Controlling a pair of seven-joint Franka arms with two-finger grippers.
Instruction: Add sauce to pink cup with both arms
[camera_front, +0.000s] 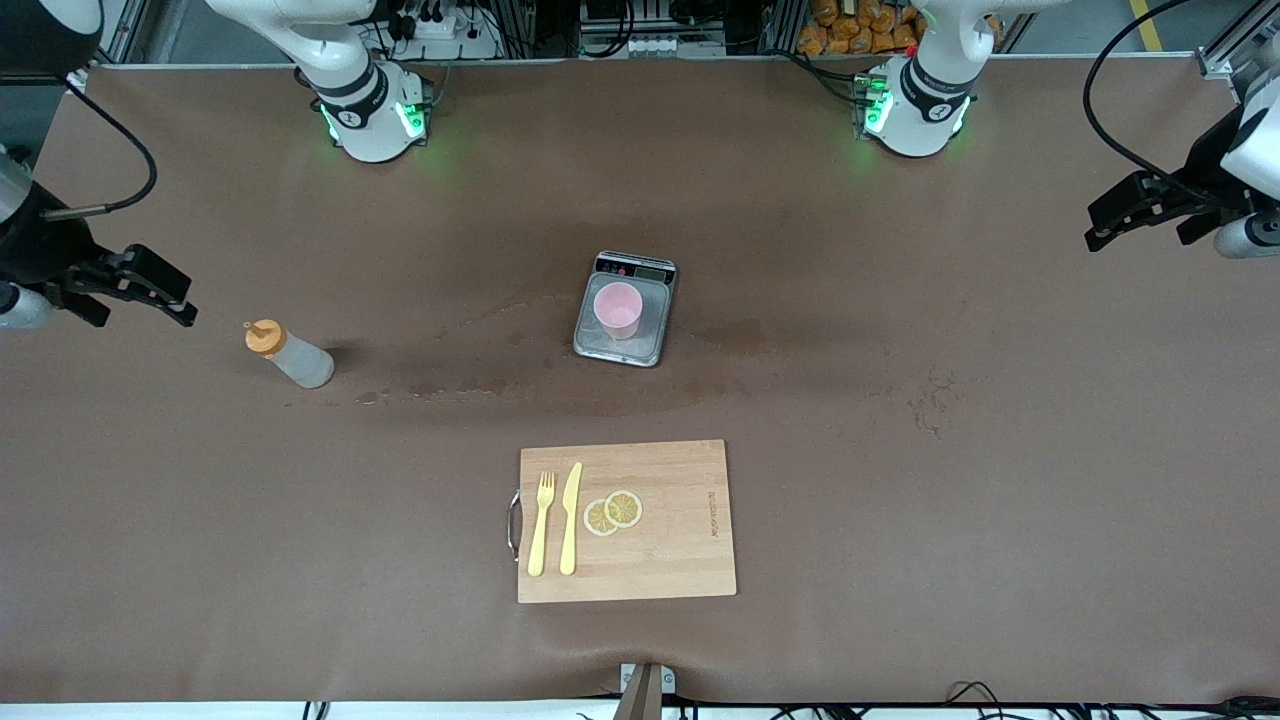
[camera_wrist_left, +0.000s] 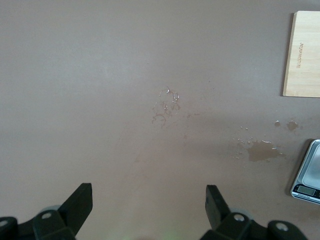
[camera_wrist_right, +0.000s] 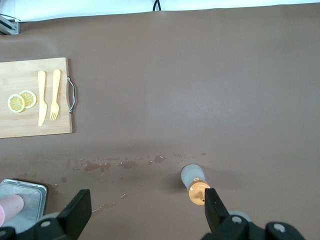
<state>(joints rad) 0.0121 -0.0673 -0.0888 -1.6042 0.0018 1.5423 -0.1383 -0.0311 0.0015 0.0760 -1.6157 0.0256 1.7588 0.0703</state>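
The sauce bottle (camera_front: 290, 355) stands upright toward the right arm's end of the table, whitish-grey with an orange cap. In the right wrist view the sauce bottle (camera_wrist_right: 194, 181) shows just off one fingertip of my right gripper (camera_wrist_right: 145, 200). My right gripper (camera_front: 178, 298) hangs open and empty over the table beside the bottle, apart from it. The pink cup (camera_front: 618, 308) stands on the steel scale (camera_front: 600, 345) at mid-table, and the pink cup (camera_wrist_right: 9, 207) also shows in the right wrist view. My left gripper (camera_front: 1095, 228) hovers open and empty over the left arm's end of the table, far from both. In its own view the left gripper (camera_wrist_left: 149, 195) has only bare table under it.
A wooden cutting board (camera_front: 680, 520) lies nearer to the front camera than the scale, carrying a yellow fork (camera_front: 541, 525), a yellow knife (camera_front: 571, 520) and two lemon slices (camera_front: 613, 512). Wet stains (camera_front: 470, 390) mark the brown table between bottle and scale.
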